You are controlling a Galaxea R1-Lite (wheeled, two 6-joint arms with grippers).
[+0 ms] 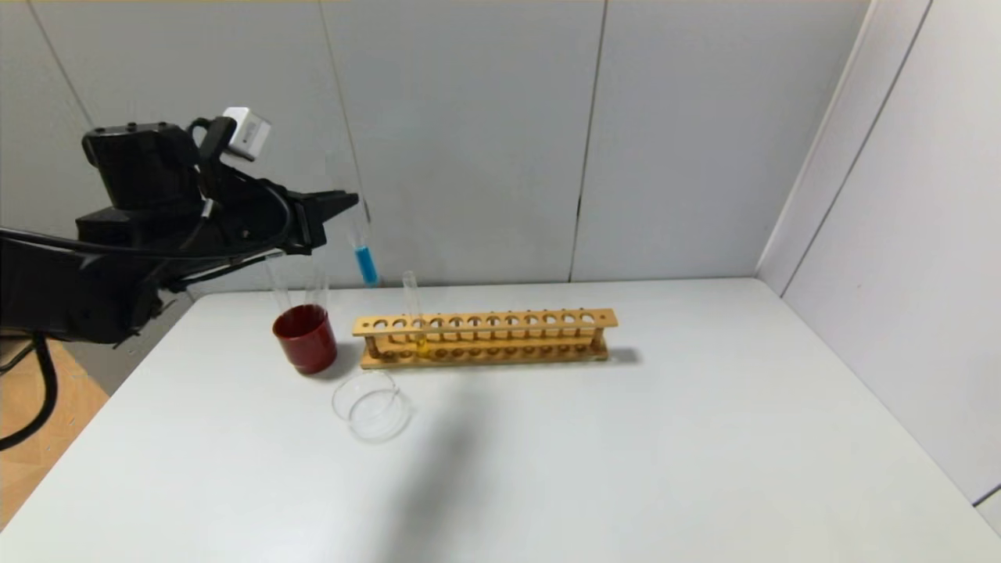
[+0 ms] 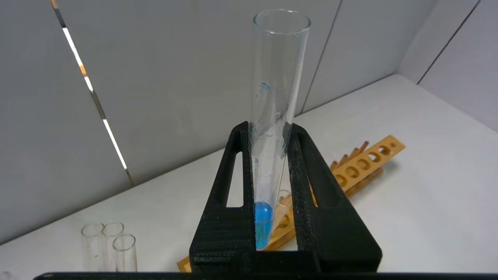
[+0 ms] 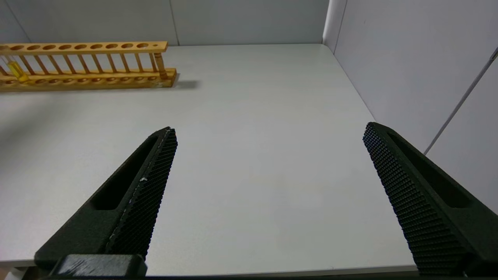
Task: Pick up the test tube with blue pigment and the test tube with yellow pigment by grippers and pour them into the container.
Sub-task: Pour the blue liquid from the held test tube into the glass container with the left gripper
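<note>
Left wrist view shows my left gripper [image 2: 268, 163], fingers clamped on the test tube with blue pigment [image 2: 272, 128], high above the table [image 2: 408, 202]; smooth glass could slip, missing the container [image 1: 371, 406].

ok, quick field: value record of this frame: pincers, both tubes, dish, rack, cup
left pincer: shut on the blue tube, raised above the table's left rear
right pincer: open, empty, over bare table to the right of the rack
blue tube: held near upright, liquid at its lower end, not yet over the dish
yellow tube: standing in the rack near its left end
dish: on the table in front of the rack's left end, looks empty
rack: wooden, other holes empty
red cup: left of the rack, holds clear empty tubes
</note>
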